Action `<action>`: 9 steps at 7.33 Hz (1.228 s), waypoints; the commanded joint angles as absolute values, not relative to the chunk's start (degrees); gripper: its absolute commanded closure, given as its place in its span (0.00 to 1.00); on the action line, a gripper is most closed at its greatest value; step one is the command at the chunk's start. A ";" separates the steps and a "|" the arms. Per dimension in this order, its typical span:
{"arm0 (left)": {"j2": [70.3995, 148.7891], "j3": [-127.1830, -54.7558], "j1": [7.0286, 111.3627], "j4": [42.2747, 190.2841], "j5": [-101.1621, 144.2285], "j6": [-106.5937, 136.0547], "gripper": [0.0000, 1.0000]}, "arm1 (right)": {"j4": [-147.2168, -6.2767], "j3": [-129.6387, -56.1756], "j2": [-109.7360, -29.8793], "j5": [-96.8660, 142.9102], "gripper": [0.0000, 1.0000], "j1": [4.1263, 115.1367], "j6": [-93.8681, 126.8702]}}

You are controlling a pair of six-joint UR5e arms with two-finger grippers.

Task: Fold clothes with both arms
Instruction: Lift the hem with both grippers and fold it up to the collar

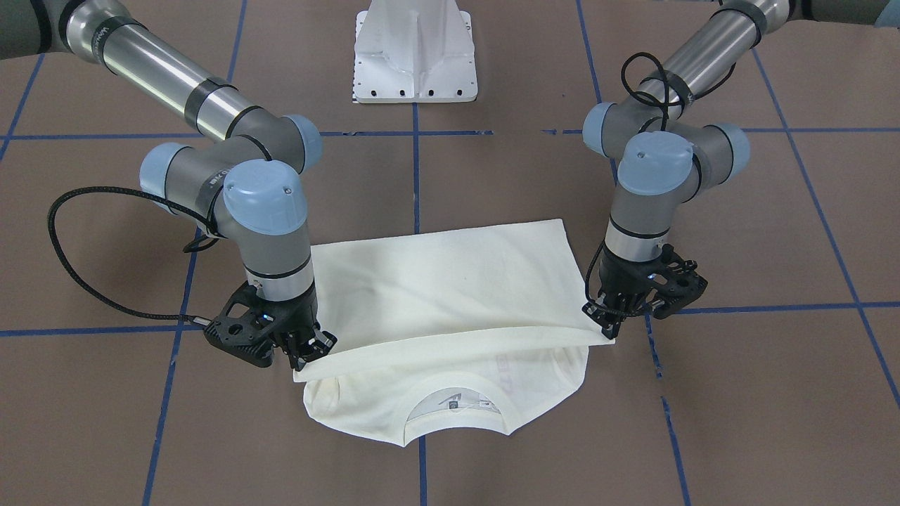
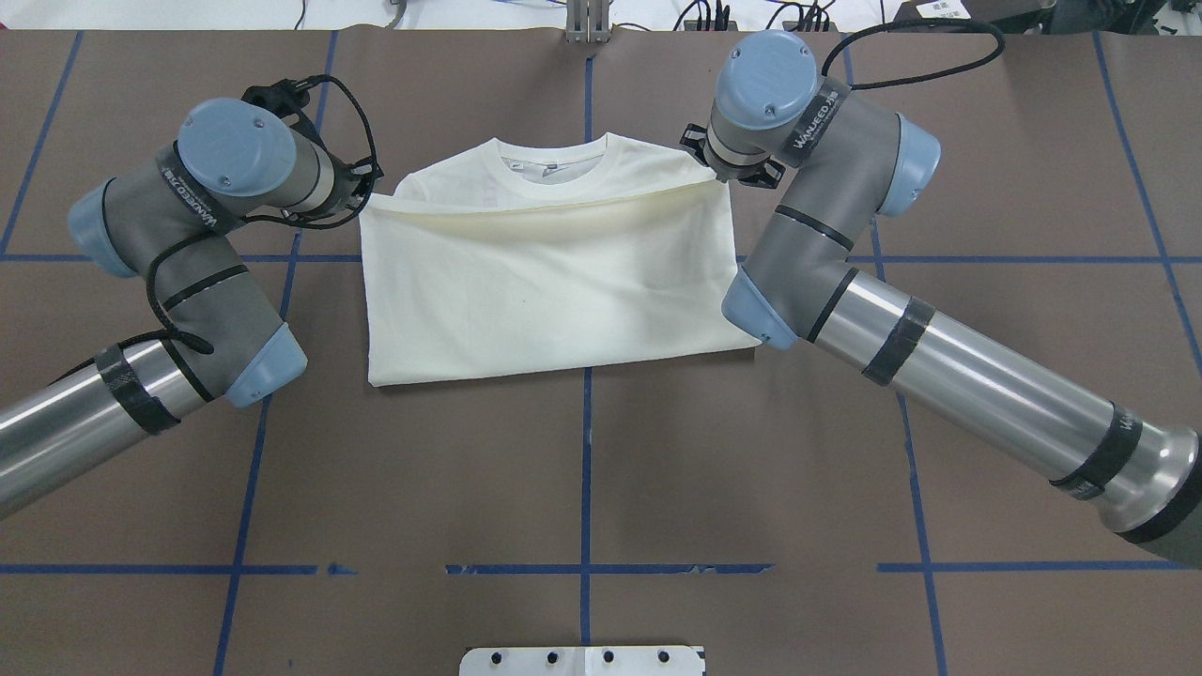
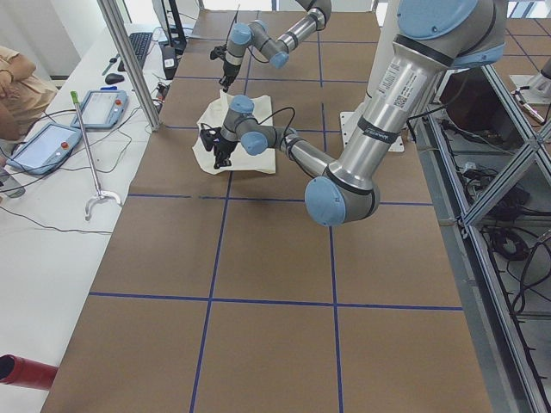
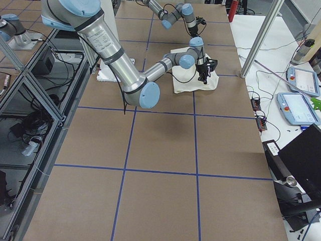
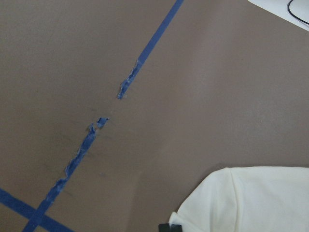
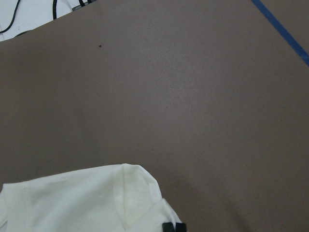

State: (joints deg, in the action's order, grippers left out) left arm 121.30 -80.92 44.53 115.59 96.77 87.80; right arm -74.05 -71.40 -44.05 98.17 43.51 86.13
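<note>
1. Since each wrist camera crops its own fingers to a black sliver at the bottom edge, the grip can't be read there. The front view shows the left gripper [image 1: 610, 320] and the right gripper [image 1: 309, 351] each clamped on a corner of the T-shirt's [image 1: 443, 281] folded-over top layer.
2. Print side is hidden and plain cream shows, with a grey printed label inside the collar. Faint marks ghost through the fabric under the raised edge, unreadable.
3. The T-shirt lies between the two grippers, its top layer's edge stretched from one to the other. The collar [image 2: 552, 184] pokes out just past that edge, on the far side from the robot.
4. Bare table [image 1: 759, 232] opens outward of both grippers and beyond them. The white pedestal base [image 1: 415, 56] sits well behind them.
5. The surface is brown with a grid of blue tape [image 5: 130, 79], which is torn just beside the left gripper.
6. Past the grippers is a white bench [image 3: 52, 249] with tablets [image 3: 47, 146] and cables. A person [image 3: 17, 82] there is cut off by the frame.
</note>
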 commanded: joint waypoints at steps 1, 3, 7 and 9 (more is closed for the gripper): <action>121.55 -78.75 44.47 117.95 96.59 87.89 1.00 | -70.84 -67.42 -42.11 99.31 1.00 44.29 86.13; 121.47 -78.75 44.47 118.21 96.59 87.89 1.00 | -70.75 -65.58 -41.84 99.49 1.00 44.47 85.96; 120.50 -82.50 45.61 125.77 98.16 88.24 0.44 | -70.75 -67.57 -41.48 99.84 0.43 44.47 86.31; 116.82 -88.05 45.97 125.95 101.51 88.42 0.43 | -70.66 -85.84 -53.71 105.53 0.33 43.08 87.10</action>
